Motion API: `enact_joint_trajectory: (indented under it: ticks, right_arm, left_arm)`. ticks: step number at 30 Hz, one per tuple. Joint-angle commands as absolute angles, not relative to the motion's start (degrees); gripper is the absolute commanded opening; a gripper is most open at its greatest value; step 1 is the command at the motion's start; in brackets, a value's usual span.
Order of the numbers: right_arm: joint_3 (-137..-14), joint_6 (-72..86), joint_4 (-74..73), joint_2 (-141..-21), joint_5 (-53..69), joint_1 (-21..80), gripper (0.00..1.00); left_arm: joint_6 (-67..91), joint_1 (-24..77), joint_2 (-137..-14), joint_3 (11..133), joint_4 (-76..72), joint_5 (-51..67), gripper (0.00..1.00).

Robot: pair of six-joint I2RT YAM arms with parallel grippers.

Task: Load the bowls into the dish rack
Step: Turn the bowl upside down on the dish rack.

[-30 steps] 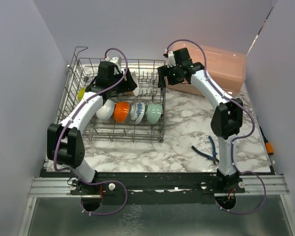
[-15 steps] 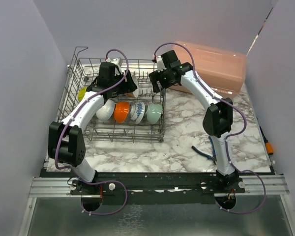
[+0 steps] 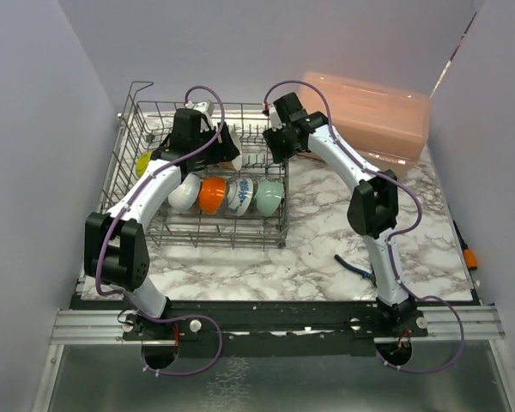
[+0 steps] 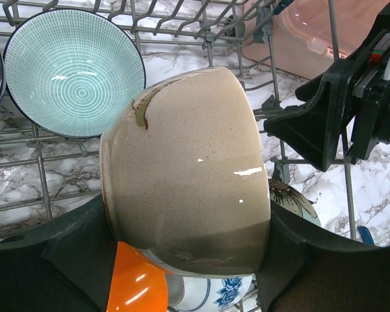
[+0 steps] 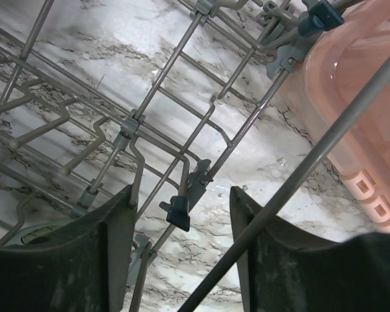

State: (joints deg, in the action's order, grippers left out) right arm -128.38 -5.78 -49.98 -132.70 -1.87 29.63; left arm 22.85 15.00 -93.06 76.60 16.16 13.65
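— Where is the speckled beige ceramic bowl [image 4: 188,149]?
— On its side, clamped in the jaws of the left gripper [image 4: 188,224]. It hangs over the grey wire dish rack [image 3: 240,233] on the marble table [image 3: 326,223], above a row of racked bowls: white bowl [image 3: 183,193], orange bowl [image 3: 211,195], blue-patterned bowl [image 3: 239,195], pale teal bowl [image 3: 269,196].
— And the right gripper [image 5: 182,201]?
— Jaws apart, a side wire of the rack between them, at the rack's far right corner beside the pink plastic box [image 3: 378,116].
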Motion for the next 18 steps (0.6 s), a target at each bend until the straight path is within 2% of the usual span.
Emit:
enact_joint_trajectory:
  ticks: [1, 10, 18]
  right_arm:
    - [-130.9, -6.6, -48.6, -133.8, -5.8, 29.6, 0.5]
    - [-131.0, -4.7, -45.7, -135.4, -3.0, 29.5, 0.34]
    - [-131.1, -3.4, -43.6, -137.1, -3.2, 29.4, 0.09]
  left_arm:
    - [22.9, 14.9, -92.0, 78.7, 13.3, 14.8, 0.0]
    - [23.4, 14.9, -92.4, 78.6, 13.4, 15.8, 0.0]
    - [23.7, 14.9, -93.0, 79.4, 13.3, 16.9, 0.0]
